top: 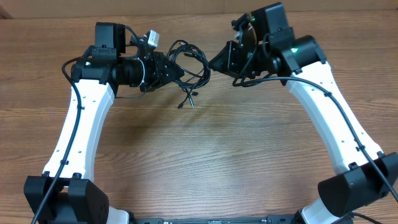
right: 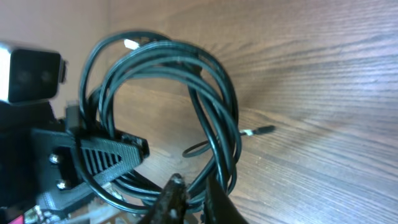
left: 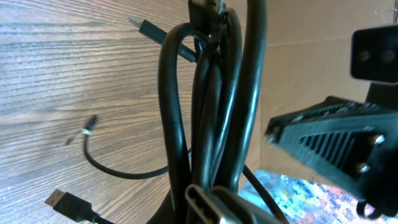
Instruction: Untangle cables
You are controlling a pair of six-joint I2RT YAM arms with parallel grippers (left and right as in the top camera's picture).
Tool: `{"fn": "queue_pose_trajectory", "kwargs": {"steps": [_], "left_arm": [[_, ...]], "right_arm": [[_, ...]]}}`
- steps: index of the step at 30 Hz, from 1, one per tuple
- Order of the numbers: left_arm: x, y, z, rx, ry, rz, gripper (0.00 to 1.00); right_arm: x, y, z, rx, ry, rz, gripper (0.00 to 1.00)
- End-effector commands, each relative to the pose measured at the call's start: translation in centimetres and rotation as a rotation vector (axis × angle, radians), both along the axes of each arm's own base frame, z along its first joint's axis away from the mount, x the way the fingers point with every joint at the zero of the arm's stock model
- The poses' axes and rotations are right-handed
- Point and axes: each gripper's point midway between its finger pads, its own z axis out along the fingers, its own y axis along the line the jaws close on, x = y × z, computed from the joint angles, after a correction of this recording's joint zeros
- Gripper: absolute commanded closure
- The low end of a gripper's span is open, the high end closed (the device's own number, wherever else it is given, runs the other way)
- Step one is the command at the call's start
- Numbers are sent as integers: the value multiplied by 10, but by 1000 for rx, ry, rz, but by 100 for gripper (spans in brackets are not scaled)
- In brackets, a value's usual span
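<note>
The cables (top: 193, 62) are a tangled bunch of thin black loops held up by my left gripper at the back middle of the table. My left gripper (top: 179, 70) grips the bunch from the left and my right gripper (top: 214, 62) is at its right edge, not yet gripping it. In the right wrist view the loops (right: 217, 106) lie just beyond the nearly closed fingers (right: 196, 196), with the left gripper (right: 118, 149) opposite. In the left wrist view the strands (left: 211, 112) fill the middle and hide my own fingers. The right gripper (left: 323, 143) is to their right. Loose plug ends (top: 181, 104) hang toward the table.
The wooden table (top: 205, 162) spreads in front of the bunch. A pale cardboard wall (top: 186, 6) runs along the back edge. Both white arms reach in from the front corners, each with a thicker black wire (top: 74, 124) along it.
</note>
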Motion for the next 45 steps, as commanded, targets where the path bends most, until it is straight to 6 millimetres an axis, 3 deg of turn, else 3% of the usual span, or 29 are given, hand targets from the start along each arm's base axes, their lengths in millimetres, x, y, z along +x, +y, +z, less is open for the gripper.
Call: {"fn": "queue_pose_trajectory", "kwargs": {"steps": [1,9,16,22,26,32,35,36,38,40,41,43,45], "left_arm": [[-1,-2,14,-13,-2,23,96],[-1,-2,14,-13,-1,23,96],[-7,-10,23,-77,8,-18,96],[-10,-22,56,-230,-85,-126,96],[-10,-20,67,-288,-92,-143,96],[7,-5,131,-462,-204,-178,96],[17,-1,150,-463,-303,-156,96],[19,-1,149,-458,-311,-149,96],[22,-3,134,-431,-263,-110,96],[32,2,105,-373,-136,16,96],[39,11,80,-318,-3,147,96],[40,28,38,-258,298,401,96],[35,43,13,-255,562,638,96]], "right_arm": [[-5,9,-6,0,55,-9,92],[-20,26,-16,-10,106,18,94],[-20,52,-49,-40,162,26,95],[-7,49,-104,-133,244,-8,96],[-3,44,-105,-134,242,-19,96],[-13,25,-123,-278,264,-45,95],[-15,24,-123,-283,269,-41,95],[-14,24,-122,-277,267,-40,94],[-11,35,-94,-181,183,62,82],[-8,36,-58,-124,85,107,63],[-6,31,-33,-91,37,104,51],[-5,11,-5,-69,-5,58,50],[-2,-6,-6,-78,26,18,50]]}}
